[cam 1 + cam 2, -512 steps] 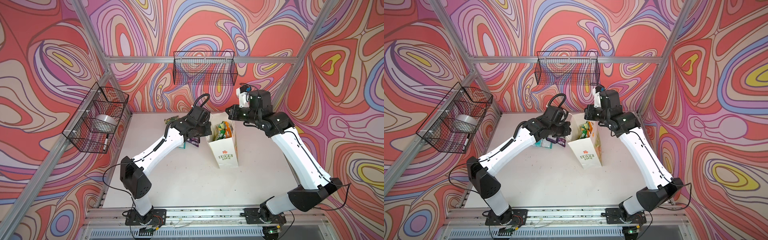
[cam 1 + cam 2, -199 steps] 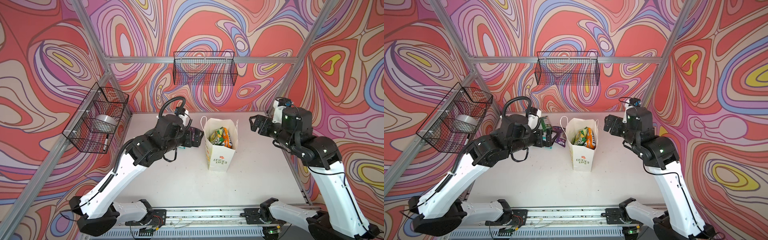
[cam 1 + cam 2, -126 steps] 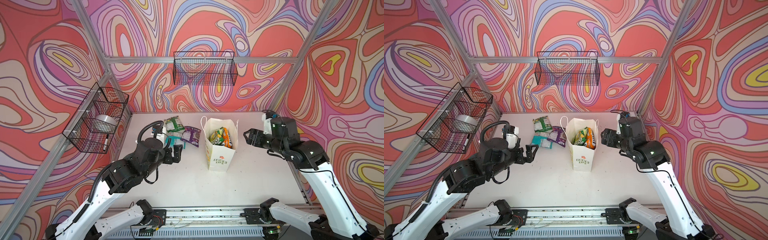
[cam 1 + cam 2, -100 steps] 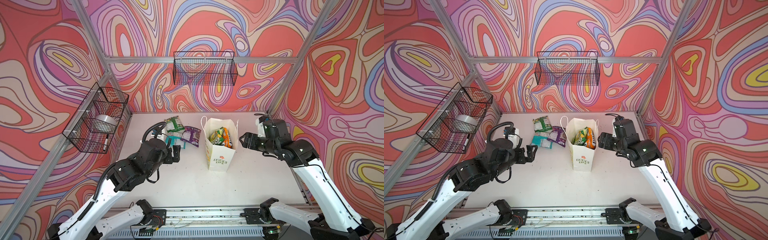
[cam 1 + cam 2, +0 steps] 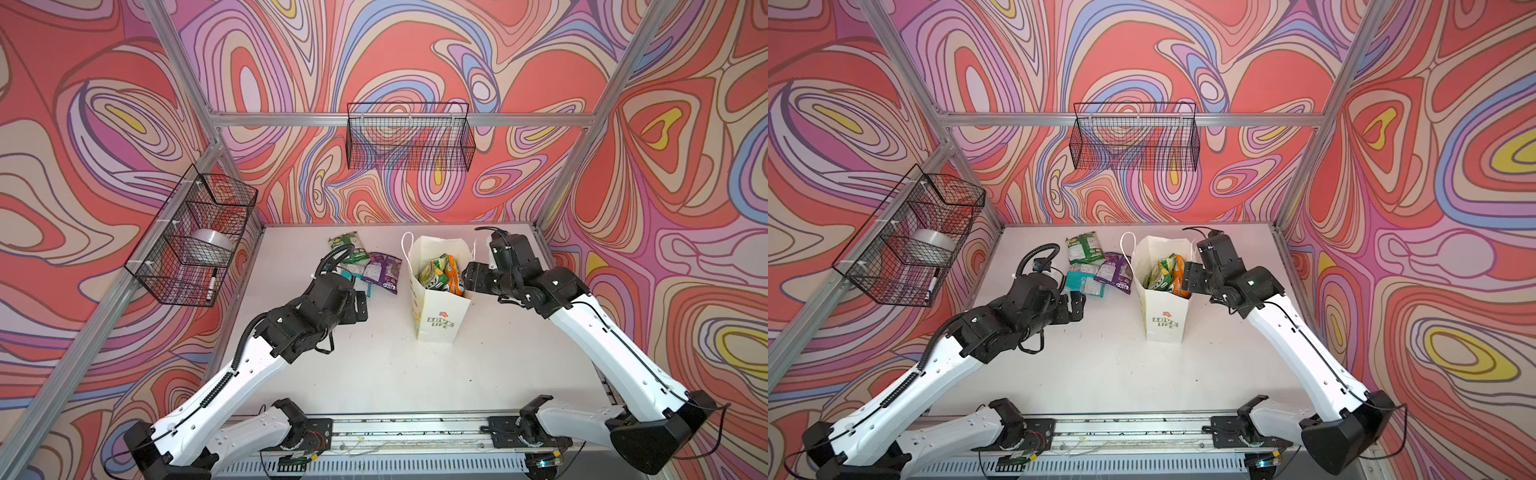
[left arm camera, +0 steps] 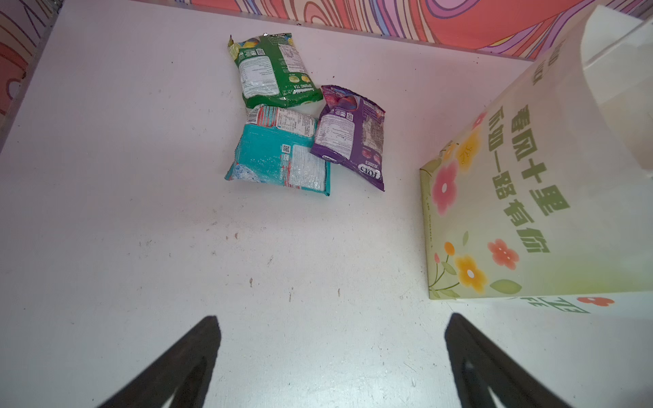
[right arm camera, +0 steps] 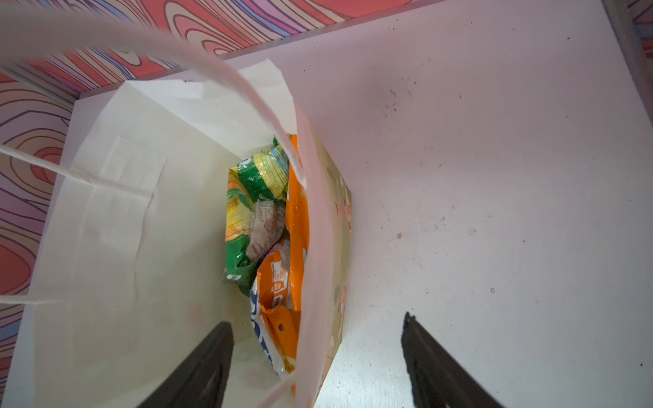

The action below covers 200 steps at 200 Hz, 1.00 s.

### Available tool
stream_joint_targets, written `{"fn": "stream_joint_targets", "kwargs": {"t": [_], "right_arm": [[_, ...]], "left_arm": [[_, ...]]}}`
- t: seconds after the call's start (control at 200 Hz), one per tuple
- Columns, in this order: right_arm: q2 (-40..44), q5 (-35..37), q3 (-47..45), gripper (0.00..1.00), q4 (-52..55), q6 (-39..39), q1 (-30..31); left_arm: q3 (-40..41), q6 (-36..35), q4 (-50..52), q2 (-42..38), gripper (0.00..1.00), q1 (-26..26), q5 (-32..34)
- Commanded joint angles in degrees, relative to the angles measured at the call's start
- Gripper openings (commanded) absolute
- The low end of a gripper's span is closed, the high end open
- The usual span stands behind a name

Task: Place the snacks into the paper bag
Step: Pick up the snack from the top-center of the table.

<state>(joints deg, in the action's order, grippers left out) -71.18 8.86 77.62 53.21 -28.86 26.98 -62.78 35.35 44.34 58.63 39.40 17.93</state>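
Desk (image 5: 395,374), white and scuffed, seen from above. Nearest, the left fingers (image 6: 190,360) hang spread wide and empty over bare surface. Just beside them the paper bag (image 5: 436,307) stands upright, with green and orange snacks (image 7: 258,219) inside. The right fingers (image 7: 205,364) are apart and straddle its side wall, one inside and one outside, gripping nothing. Farther back a teal pouch (image 6: 279,155), a purple pouch (image 6: 349,137) and a green pouch (image 6: 270,70) lie touching. Pinching the thin paper could crumple the mouth or tip the tall bag, and its cord handle might snag.
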Motion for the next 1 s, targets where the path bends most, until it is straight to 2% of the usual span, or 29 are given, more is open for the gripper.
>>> {"fn": "stream_joint_targets", "kwargs": {"t": [0.0,0.08,0.18,0.285,0.406,0.546,0.676,0.746,0.831,0.881,0.997], "right_arm": [[-1.79,2.96,0.32,0.72,-4.38,-0.31,0.18],[-2.72,2.99,-0.47,0.6,-6.0,-0.41,0.18],[-3.08,2.1,-1.31,0.35,-7.55,-0.49,0.18],[-3.47,1.96,-1.11,0.14,-7.63,-0.16,0.18],[-3.52,1.22,-1.03,0.0,-7.77,0.61,0.18],[-3.28,-0.15,-1.18,0.0,-7.73,1.74,0.18],[-2.39,-1.7,-1.93,0.0,-8.15,2.96,0.18],[-1.94,-2.63,-2.25,0.0,-8.58,3.45,0.18],[-1.66,-3.79,-2.47,0.0,-9.16,4.29,0.18],[-1.74,-4.19,-2.65,0.0,-9.4,4.72,0.18],[-1.95,-4.97,-2.68,0.0,-9.38,5.56,0.19]], "left_arm": [[-1.1,-0.67,0.74,1.33,1.0,-1.21,2.32],[-1.29,-1.09,1.39,1.83,1.0,-2.48,2.42],[-0.71,-1.62,0.22,1.66,1.0,-4.86,0.89],[-0.15,-1.86,-1.68,2.49,1.0,-9.44,-6.03],[-0.31,-1.93,-3.24,6.1,1.0,-15.11,-13.64],[0.13,-1.69,-6.01,11.46,1.0,-22.99,-22.66],[2.02,-0.74,-12.07,16.95,0.95,-28.85,-31.08],[0.91,-1.19,-14.28,22.23,0.92,-29.03,-33.07],[-4.21,-1.78,-13.58,29.93,0.89,-28.59,-35.7],[-7.03,-3.2,-14.31,33.86,0.91,-27.09,-36.64],[-19.01,-7.82,-8.42,44.08,0.96,-22.67,-33.24]]}}
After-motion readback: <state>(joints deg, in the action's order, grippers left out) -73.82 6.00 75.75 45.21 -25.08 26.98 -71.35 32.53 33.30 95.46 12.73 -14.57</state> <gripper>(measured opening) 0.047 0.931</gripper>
